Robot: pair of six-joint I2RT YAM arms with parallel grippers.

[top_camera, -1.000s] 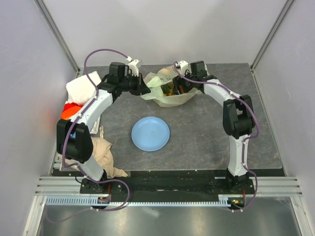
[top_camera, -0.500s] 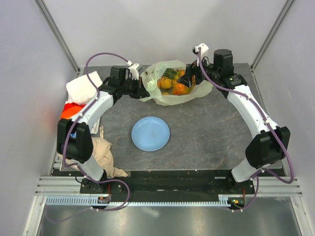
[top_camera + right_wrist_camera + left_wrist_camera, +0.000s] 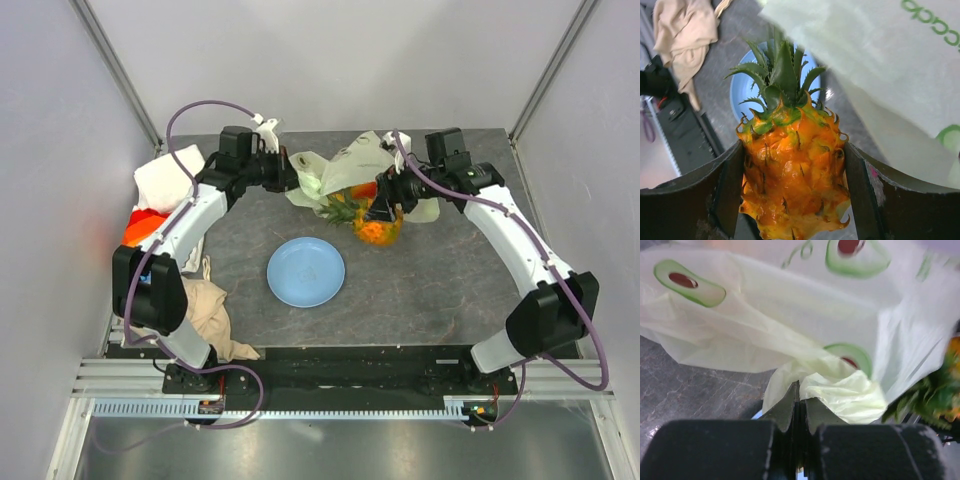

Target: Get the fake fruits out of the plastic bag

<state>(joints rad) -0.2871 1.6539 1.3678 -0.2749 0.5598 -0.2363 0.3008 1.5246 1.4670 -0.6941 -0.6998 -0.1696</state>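
While the bag print is readable only in part, here's what shows: thin translucent pale yellow-green plastic bag [image 3: 345,170] carries green avocado-half motifs with red-brown pits, three of them in the left wrist view [image 3: 765,325]. A few green letters run off the edge of the right wrist view, too cut off to read.

Landmark is the round light-blue plate [image 3: 306,272].

- Glossy orange plastic pineapple with green leafy crown [image 3: 375,228] sits just past the plate's far-right rim, outside the bag. Right gripper [image 3: 381,212] has it clamped across the body, one finger on each flank and the jaws spread as wide as the fruit. In the right wrist view [image 3: 792,200] the pineapple [image 3: 792,170] fills the gap between the fingers and its crown overlaps the plate [image 3: 740,95].
- Bag lies on the plate's far side, well apart from it, with the pineapple's crown near its mouth.
- Left gripper [image 3: 285,172], beyond the plate's far-left side, is pinched closed on a bunched fold of the bag [image 3: 800,395].
- Small orange-red patch at the bag mouth; cannot tell which piece.

Count: one pineapple out, one bag, one plate, one crumpled beige cloth [image 3: 210,310] at the plate's near left.
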